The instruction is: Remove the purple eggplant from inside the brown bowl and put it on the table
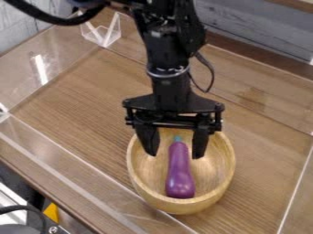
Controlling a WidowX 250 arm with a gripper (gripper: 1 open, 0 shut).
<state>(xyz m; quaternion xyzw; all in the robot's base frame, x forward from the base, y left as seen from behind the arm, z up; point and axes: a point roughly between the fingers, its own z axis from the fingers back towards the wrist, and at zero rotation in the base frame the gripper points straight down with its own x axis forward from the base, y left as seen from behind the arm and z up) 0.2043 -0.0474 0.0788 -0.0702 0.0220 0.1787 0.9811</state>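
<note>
Purple eggplant (180, 171): smooth, glossy, plastic-looking skin with a pale highlight down its length; stem tip teal-green and lighter.
Brown bowl (215, 186): light wood, grain visible on the thick rim, satin rather than shiny.
Table (98, 101): brown wood-grain top, smooth, soft sheen with faint reflections.
Acrylic walls (37, 64): clear plastic, glossy, bright glints at the edges.
Gripper (175, 142): matt black, hard-looking fingers; material cannot be told.

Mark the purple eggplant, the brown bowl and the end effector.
purple eggplant (180, 171): camera view, middle of its body.
brown bowl (224, 183): camera view, right rim.
end effector (175, 142): camera view, midway between its open fingertips.
</note>
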